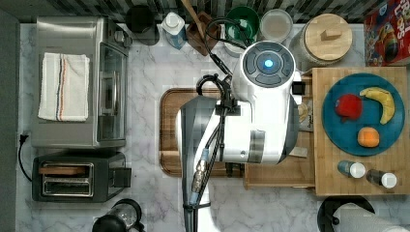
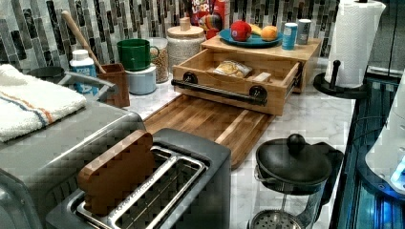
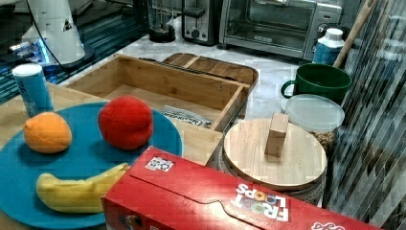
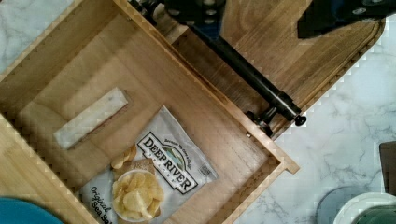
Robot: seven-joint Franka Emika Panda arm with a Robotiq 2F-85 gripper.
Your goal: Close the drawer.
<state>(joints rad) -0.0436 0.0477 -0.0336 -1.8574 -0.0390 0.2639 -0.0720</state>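
Note:
The drawer (image 4: pixel 154 88) is a shallow light-wood box standing pulled out from under the flat wooden top (image 1: pixel 329 169). Its black bar handle (image 4: pixel 254 79) faces the dark tray. A chip bag (image 4: pixel 159 177) and a small pale block (image 4: pixel 91 118) lie inside. In the left view the drawer (image 2: pixel 224 101) and its handle (image 2: pixel 217 90) stand free, with nothing touching them. My gripper (image 4: pixel 268 14) hangs open above the handle side of the drawer, holding nothing. In the top view my arm (image 1: pixel 256 111) covers most of the drawer (image 1: pixel 275 176).
A dark rounded wooden tray (image 1: pixel 169 130) lies right in front of the drawer. A blue plate (image 1: pixel 377 140) with fruit sits on the wooden top. A toaster (image 1: pixel 72 176), toaster oven (image 1: pixel 72 82), French press (image 2: pixel 291 167), paper towel roll (image 2: pixel 353 38) and green mug (image 3: pixel 318 79) ring the counter.

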